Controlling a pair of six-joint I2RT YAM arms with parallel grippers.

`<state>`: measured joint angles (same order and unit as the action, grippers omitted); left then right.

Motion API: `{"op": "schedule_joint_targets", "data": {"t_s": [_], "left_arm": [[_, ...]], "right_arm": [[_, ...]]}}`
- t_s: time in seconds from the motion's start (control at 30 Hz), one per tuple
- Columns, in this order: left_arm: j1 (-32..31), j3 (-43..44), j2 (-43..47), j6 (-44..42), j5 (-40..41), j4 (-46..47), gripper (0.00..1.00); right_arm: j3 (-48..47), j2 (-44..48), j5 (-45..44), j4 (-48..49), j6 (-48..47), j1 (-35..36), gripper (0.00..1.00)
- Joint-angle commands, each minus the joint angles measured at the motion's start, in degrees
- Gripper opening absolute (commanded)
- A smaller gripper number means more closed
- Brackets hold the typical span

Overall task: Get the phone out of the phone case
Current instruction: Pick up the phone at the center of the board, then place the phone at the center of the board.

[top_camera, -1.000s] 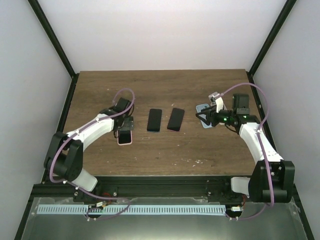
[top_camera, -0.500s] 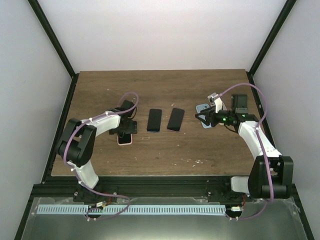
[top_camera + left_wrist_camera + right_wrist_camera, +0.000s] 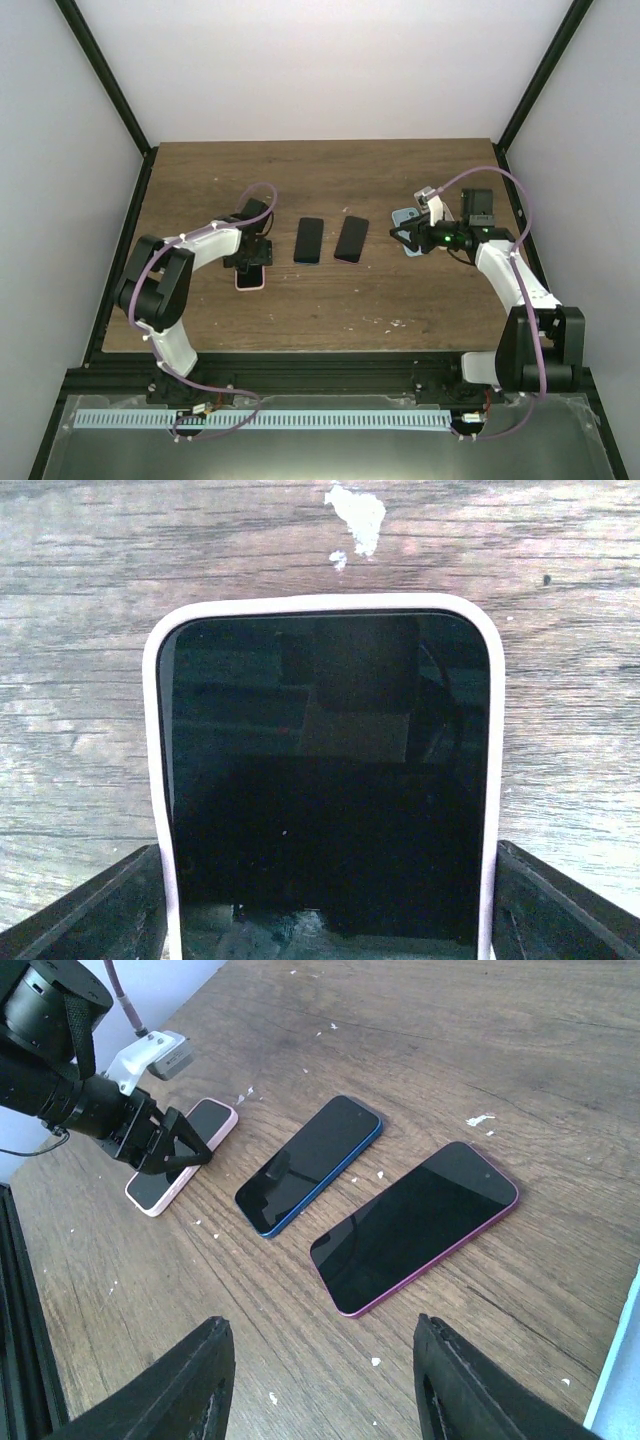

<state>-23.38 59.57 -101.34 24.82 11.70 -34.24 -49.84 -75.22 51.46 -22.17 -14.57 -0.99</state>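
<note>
The pink case [image 3: 320,604] is lying flat on the bench [image 3: 560,630] at its left side, with the phone [image 3: 325,800] sitting inside it, screen up. The left fingers [image 3: 85,915] are spreading wide and flanking the case's two long edges. They seem to be resting just beside it rather than squeezing, though the close view is cutting them off. Near the middle, a blue-edged phone [image 3: 310,1165] and a purple-edged phone [image 3: 415,1225] are lying side by side, apart from each other. The right fingers [image 3: 195,1390] are hanging released above the bench on the right, grasping nothing.
</note>
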Motion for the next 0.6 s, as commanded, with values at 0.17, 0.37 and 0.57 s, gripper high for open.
{"op": "schedule_joint_targets", "data": {"t_s": [0.17, 0.37, 0.57], "left_arm": [[-5.9, -2.2, 6.6, -2.3, -1.7, -2.9, 0.72], [-20.6, -6.1, 16.9, -7.4, -1.4, 2.0, 0.71], [-30.9, -8.1, 17.4, -19.5, -10.8, 8.3, 0.72]], "right_arm": [[-2.5, -0.6, 1.2, -0.1, -1.4, -0.2, 0.5], [-2.8, -1.1, 1.0, -0.3, -1.4, -0.2, 0.5], [-2.8, -1.2, 1.1, -0.1, -1.1, -0.3, 0.5]]}}
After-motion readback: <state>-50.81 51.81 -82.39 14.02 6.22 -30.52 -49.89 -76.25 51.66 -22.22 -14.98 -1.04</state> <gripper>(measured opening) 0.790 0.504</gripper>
